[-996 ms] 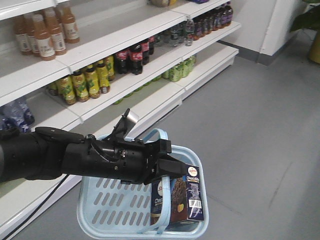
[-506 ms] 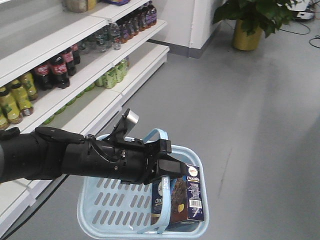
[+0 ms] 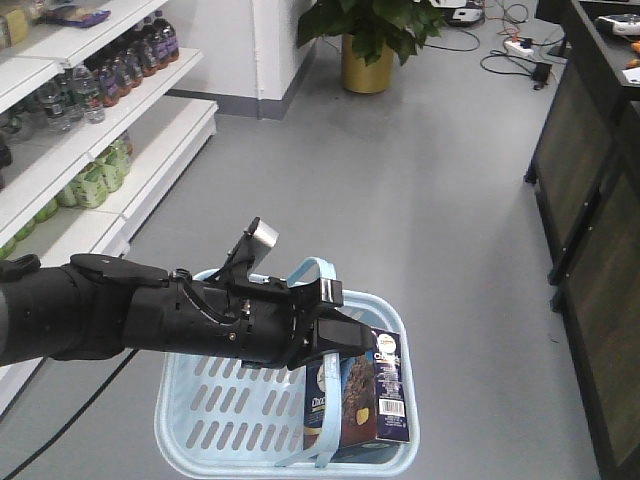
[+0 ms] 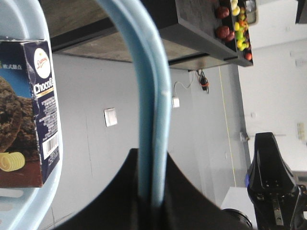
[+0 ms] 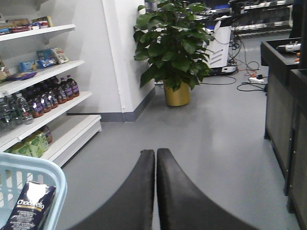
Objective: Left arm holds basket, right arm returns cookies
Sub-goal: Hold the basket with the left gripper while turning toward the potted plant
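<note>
Front-facing view: left arm reaches in from the left edge, its gripper clamped on the loop handle of the basket. Cookies stand upright at the basket's right end, with the box top partly behind the gripper. Around it: drink shelves on the left, potted plant by the far wall, dark cabinets on the right, power strip on the grey floor. Left wrist view: the handle runs between closed jaws. A black unit sits lower right, can't tell what it is. Right wrist view: right gripper has its fingers pressed together with nothing between them. Basket corner and box are cut off lower left.
</note>
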{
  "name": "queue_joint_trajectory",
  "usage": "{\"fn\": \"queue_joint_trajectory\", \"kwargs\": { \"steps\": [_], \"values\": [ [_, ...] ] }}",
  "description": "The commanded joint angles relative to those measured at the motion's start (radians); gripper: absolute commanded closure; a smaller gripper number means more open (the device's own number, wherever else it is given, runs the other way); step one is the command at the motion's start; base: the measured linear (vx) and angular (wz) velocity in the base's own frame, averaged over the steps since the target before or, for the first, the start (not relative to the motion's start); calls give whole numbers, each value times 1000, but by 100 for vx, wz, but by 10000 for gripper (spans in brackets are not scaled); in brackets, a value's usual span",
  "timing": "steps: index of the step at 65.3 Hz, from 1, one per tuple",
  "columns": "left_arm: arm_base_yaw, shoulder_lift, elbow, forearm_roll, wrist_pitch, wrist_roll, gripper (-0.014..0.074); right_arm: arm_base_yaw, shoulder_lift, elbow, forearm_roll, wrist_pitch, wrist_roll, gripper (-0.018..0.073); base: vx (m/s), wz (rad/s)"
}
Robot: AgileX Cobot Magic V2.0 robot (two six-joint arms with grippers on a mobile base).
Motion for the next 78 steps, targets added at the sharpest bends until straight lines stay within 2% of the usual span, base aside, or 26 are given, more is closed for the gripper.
{"fn": "queue_joint_trajectory", "kwargs": {
  "steps": [1, 39, 78],
  "values": [
    [-1, -52, -29, -88, 59, 10, 603, 0, -12, 2, -2, -78, -1, 567, 10, -39],
    [-1, -52, -29, -88, 59, 10, 603, 0, -12, 2, -2, -78, -1, 567, 10, -29],
    [-1, -52, -29, -88, 59, 10, 603, 0, -12, 2, -2, -78, -1, 567, 18, 1]
  ]
}}
